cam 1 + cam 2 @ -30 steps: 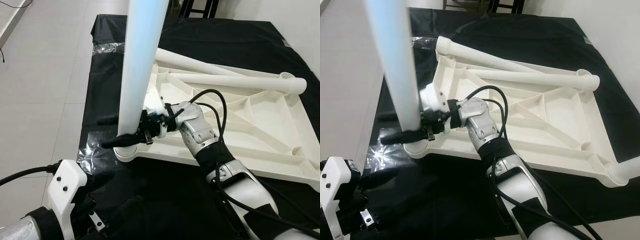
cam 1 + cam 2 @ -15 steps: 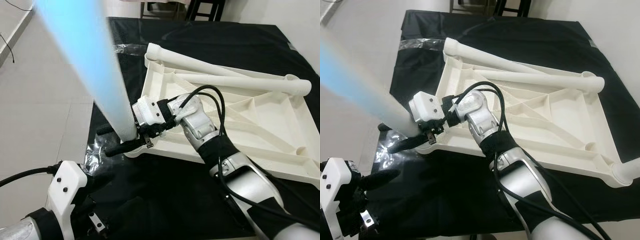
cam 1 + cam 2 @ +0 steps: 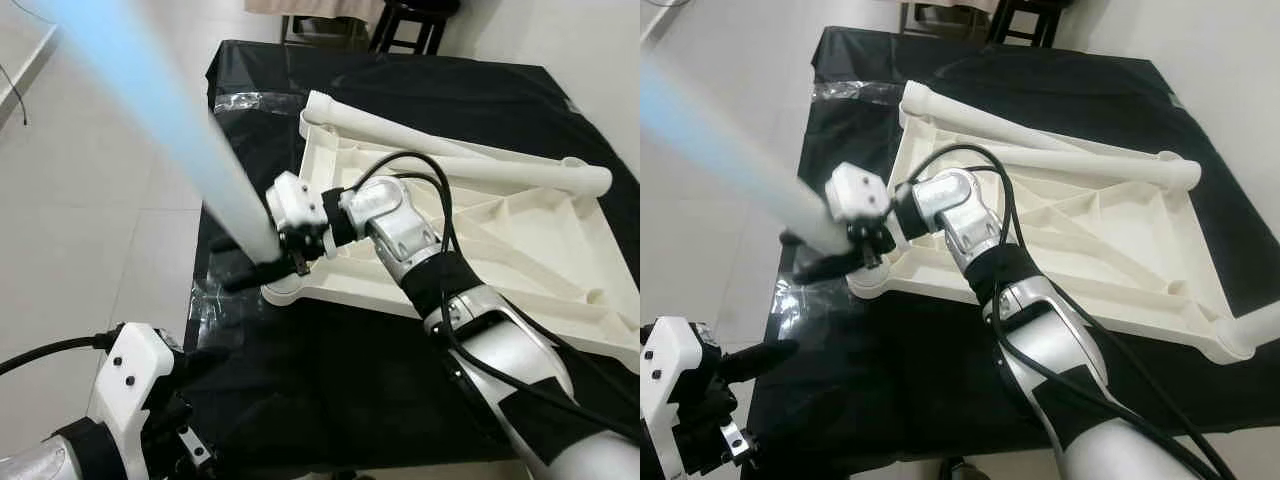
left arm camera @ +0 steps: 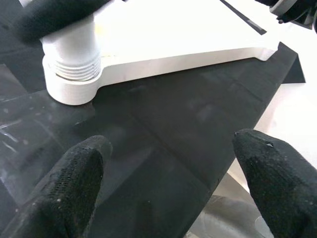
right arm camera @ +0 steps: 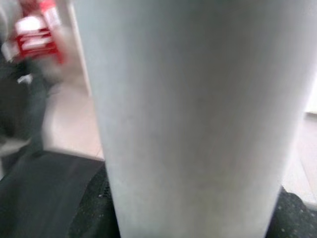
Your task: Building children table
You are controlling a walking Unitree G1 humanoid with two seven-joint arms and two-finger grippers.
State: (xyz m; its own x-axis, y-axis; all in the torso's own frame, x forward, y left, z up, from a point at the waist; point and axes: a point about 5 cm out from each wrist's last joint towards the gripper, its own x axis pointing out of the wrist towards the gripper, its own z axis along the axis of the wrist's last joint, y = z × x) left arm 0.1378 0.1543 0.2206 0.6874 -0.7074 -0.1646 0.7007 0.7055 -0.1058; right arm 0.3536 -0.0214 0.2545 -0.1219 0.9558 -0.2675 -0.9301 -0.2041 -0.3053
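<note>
Tabletop: white, lying underside up on the black-covered counter. Leg: pale tube, leaning far-left, its lower end sitting at the near-left corner socket. Right gripper: clamping the leg just above the socket. Left gripper: hovering near-left over the counter, fingers apart, holding nothing.

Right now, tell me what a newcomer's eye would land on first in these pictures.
First, the long white table leg slanting up toward the camera, its lower end gripped by the right gripper at the near left corner socket of the upturned white tabletop. That tabletop lies on a black cloth, with two more legs lying across its far side. The left gripper waits open, low at the near left.
</note>
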